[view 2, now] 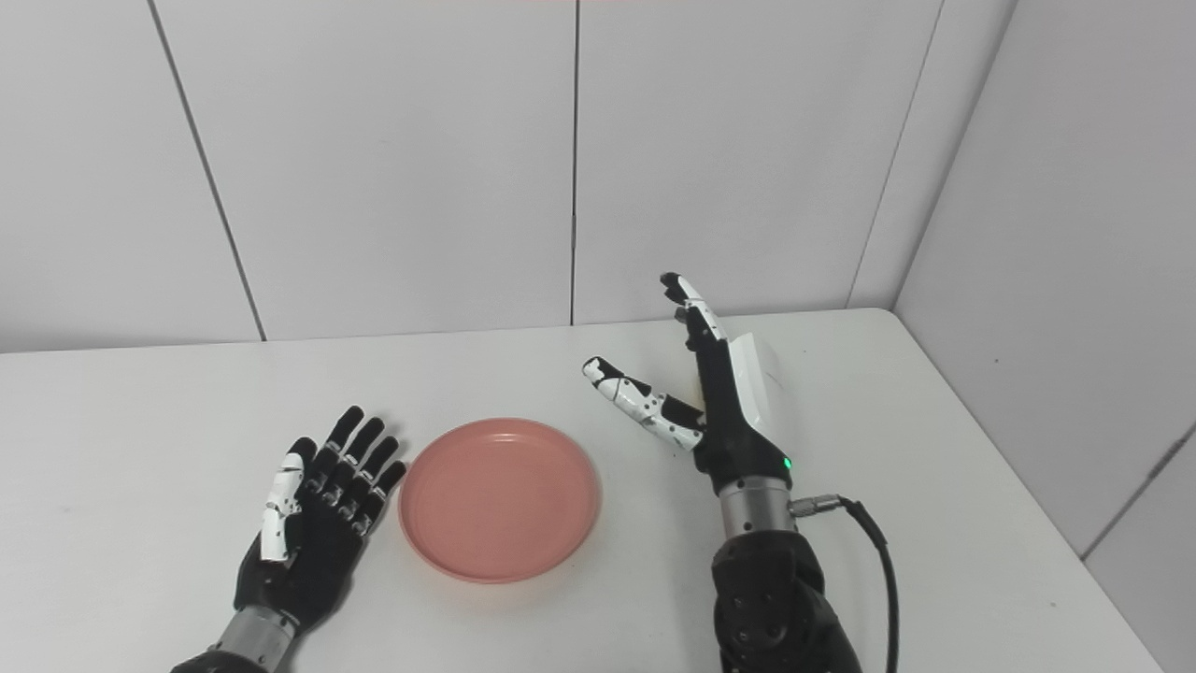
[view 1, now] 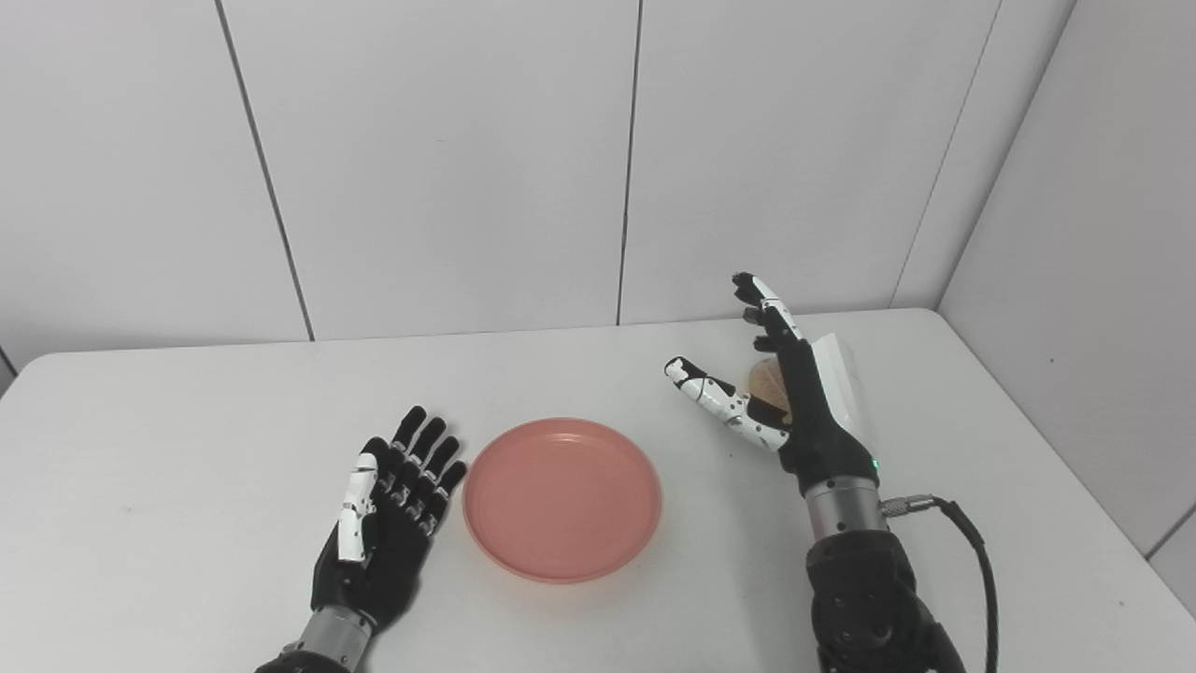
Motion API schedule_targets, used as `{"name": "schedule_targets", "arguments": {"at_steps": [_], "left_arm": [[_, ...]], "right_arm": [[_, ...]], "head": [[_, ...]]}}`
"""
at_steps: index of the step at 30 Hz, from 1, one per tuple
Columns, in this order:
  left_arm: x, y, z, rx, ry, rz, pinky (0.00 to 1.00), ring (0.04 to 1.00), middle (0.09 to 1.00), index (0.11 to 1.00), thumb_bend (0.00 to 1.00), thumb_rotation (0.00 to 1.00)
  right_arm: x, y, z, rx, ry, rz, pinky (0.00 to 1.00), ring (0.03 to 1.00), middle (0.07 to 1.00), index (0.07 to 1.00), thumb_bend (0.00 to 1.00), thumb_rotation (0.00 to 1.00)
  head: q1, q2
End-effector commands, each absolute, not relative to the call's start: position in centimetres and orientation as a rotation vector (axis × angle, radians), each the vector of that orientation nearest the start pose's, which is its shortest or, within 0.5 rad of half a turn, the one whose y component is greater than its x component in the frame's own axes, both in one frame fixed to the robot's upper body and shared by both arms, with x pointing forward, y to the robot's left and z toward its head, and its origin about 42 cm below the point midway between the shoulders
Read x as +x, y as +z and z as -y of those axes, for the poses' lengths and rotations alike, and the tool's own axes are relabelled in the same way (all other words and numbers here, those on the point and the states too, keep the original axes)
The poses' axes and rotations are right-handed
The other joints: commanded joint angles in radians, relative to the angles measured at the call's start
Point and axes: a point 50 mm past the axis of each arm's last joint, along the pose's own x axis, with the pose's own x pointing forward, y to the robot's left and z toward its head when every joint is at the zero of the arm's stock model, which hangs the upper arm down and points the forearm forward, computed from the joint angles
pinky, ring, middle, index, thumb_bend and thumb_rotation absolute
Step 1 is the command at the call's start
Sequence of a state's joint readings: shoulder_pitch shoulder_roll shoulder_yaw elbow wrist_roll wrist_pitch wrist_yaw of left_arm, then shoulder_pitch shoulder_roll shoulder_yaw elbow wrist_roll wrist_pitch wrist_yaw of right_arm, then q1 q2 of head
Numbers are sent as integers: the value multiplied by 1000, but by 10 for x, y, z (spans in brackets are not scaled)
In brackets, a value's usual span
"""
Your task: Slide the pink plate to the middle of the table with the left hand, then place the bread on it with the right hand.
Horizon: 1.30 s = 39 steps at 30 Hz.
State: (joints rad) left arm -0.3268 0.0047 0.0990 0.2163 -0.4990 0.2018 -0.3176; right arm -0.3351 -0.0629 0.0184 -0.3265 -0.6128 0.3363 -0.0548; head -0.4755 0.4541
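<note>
Sitting near the middle of the table (view 1: 187, 411) now is the pink plate (view 1: 562, 498), empty, so the slide is looking done or very nearly done from here. The left hand (view 1: 391, 509) is lying just beside the plate's left rim, palm up, fingers (view 1: 425, 458) straight and a little apart, holding nothing; whether the fingertips are touching the rim or just shy of it, the views are not settling.

Over on the right, the second half of the job is only beginning. The right hand (view 1: 785, 393) is standing edge-on, fingers (view 1: 768, 308) pointing up and away, thumb (view 1: 715, 397) splayed wide toward the plate, so it is spread, not closed on anything. The bread (view 1: 768, 381) is peeking out as a tan, round-edged patch right behind the palm in the left eye view; in the right eye view the hand is hiding it almost entirely. Bread and hand are looking very close, but contact is not something these pictures are proving, and there is no grip on it yet.

So the tally, as a judgement: plate placed, bread not yet picked up, well apart from the plate. Left to do is closing on the bread, carrying it leftward and setting it down on the plate.
</note>
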Motion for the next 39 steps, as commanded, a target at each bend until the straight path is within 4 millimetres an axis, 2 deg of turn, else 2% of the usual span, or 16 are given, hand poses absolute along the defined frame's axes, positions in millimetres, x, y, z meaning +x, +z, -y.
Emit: {"name": "schedule_targets", "arguments": {"at_steps": [1, 8, 11, 15, 22, 28, 35, 39], "left_arm": [[374, 108, -202, -503, -319, -126, 1000, 999, 998, 987, 308, 1000], [373, 109, -203, -505, -313, -130, 1000, 995, 997, 989, 308, 1000], [373, 110, -203, -507, -315, -131, 1000, 995, 996, 989, 306, 1000], [372, 111, -203, -511, -312, -133, 1000, 991, 992, 982, 305, 1000], [372, 111, -203, -512, -319, -128, 1000, 994, 995, 986, 303, 1000], [371, 111, -202, -511, -313, -128, 1000, 992, 993, 983, 306, 1000], [370, 111, -203, -512, -311, -131, 1000, 992, 994, 983, 308, 1000], [370, 111, -204, -510, -310, -131, 1000, 994, 995, 983, 307, 1000]], "right_arm": [[354, 293, 216, -617, -314, 421, 741, 831, 868, 880, 668, 602], [368, 304, 237, -718, -401, 340, 728, 837, 880, 891, 781, 528], [372, 308, 244, -748, -423, 333, 729, 842, 887, 899, 791, 518], [378, 312, 256, -805, -447, 322, 693, 827, 883, 903, 828, 545], [386, 317, 266, -883, -482, 260, 725, 854, 905, 923, 876, 611], [403, 311, 276, -957, -496, 166, 712, 850, 912, 939, 904, 643], [422, 298, 285, -954, -479, 74, 732, 867, 923, 946, 902, 579], [431, 291, 287, -958, -461, 36, 739, 870, 926, 942, 930, 600]], "head": [[-1, 3], [-12, 9], [-13, 9], [-13, 15], [-12, 19], [-7, 21], [-7, 26], [-8, 29]]}}
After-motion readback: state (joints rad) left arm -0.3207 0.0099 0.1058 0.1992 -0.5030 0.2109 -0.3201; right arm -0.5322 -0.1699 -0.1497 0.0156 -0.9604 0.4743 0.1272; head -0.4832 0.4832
